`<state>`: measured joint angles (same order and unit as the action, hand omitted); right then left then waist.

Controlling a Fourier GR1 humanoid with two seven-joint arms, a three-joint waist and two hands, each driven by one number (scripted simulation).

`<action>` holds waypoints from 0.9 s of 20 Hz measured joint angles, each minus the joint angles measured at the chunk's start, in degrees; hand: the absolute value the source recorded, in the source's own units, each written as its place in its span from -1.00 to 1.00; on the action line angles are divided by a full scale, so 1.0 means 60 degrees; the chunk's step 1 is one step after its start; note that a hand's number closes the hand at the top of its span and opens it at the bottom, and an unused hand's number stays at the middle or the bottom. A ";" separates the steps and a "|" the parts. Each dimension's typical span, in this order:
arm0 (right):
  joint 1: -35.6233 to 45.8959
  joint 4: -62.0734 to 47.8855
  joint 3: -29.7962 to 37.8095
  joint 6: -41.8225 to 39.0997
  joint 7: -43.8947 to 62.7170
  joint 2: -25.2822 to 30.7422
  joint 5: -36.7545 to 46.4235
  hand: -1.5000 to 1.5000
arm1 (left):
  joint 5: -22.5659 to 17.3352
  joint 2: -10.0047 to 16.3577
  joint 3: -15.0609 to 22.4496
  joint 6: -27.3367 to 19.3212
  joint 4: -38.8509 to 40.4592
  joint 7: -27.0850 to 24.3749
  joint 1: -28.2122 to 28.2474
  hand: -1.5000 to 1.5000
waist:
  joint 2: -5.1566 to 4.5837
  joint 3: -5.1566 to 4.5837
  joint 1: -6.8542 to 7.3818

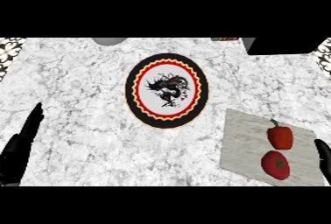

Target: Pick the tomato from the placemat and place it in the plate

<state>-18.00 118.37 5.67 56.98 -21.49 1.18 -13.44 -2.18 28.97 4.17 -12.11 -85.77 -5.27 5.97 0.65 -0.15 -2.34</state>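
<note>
The left hand is seen at the view's left edge, resting with its fingers straight and pointed up the counter; nothing is held in it. Of the right hand only a dark sliver is shown at the right edge, just beside the placemat, so whether it is open or closed cannot be told, though nothing is seen in its hold. The tomato is found lying on the near part of the placemat, close to that sliver and apart from it, with a red pepper just beyond it, the two near each other but seemingly not touching. The plate, black-rimmed with a red and yellow band and a dark figure at its centre, is set on the marble counter well to the left of the placemat, and nothing is carried on it. The task is therefore judged not yet begun: the tomato has to be grasped, lifted, carried leftward and set down in the plate. The placemat's near corner is cut off by the lower edge of the scene. Along the far edge a grey rounded object, a dark box and patterned shapes at both corners are only partly shown and cannot be identified.
</note>
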 measured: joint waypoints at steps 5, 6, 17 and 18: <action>-0.2347 0.0869 -0.1999 0.0345 0.0861 0.0202 0.1269 -1.00 | 0.0136 -0.0146 0.0097 0.0032 -0.0034 -0.0294 0.0068 0.00 | -0.0082 -0.0012 0.0218; -0.2811 0.0947 -0.2266 0.0363 0.1141 0.0382 0.1459 -1.00 | 0.0159 -0.0147 0.0103 0.0037 -0.0034 -0.0265 0.0009 0.00 | -0.0100 -0.0013 0.0236; -0.5874 0.2635 -0.3034 0.0149 0.5836 0.3216 0.3132 -1.00 | 0.0367 -0.0287 0.0215 0.0152 -0.0130 -0.0253 -0.0171 0.00 | -0.0242 -0.0017 0.0603; -0.5864 0.2689 -0.2945 0.0042 0.6332 0.3471 0.3225 -1.00 | 0.0420 -0.0349 0.0258 0.0142 -0.0084 -0.0293 -0.0183 0.00 | -0.0245 -0.0016 0.0622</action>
<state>-53.18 134.51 -12.01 57.23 16.51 22.01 5.91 0.34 26.88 5.72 -11.26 -86.27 -7.03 4.87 -0.82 -0.25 1.39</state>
